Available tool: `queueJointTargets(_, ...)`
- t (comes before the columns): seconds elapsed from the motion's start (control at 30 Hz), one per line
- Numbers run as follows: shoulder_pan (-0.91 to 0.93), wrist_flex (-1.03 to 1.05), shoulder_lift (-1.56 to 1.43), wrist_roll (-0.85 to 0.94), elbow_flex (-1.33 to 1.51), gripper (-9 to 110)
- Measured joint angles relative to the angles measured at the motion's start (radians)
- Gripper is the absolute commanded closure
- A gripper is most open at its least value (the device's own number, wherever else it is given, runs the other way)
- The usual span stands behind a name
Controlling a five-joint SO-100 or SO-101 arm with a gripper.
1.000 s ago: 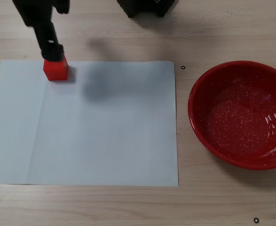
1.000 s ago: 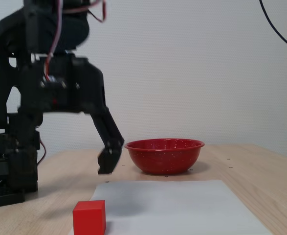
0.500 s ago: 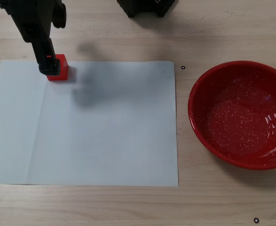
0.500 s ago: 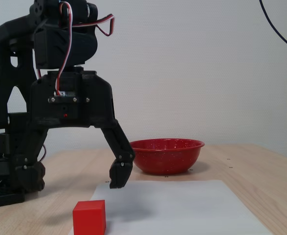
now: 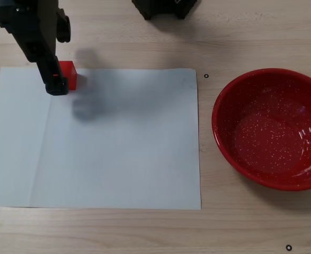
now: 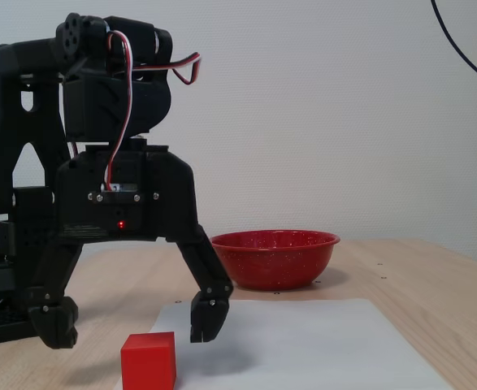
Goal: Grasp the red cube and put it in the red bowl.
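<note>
The gripper is shown spread wide and empty, poised above the red cube on the paper sheet; the red bowl is seen far right.

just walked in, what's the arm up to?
The gripper hangs open over the red cube, fingers spread to either side and not closed on it. The cube sits on the white paper sheet, near its far left corner in the top-down fixed view. The red bowl is empty, right of the sheet. Nothing is grasped yet.
</note>
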State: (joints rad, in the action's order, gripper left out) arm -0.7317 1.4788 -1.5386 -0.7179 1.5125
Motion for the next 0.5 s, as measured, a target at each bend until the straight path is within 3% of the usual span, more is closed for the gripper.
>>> queueJointTargets(0.5, 0.02, -0.025, 0.071, -0.006, 0.0, 53)
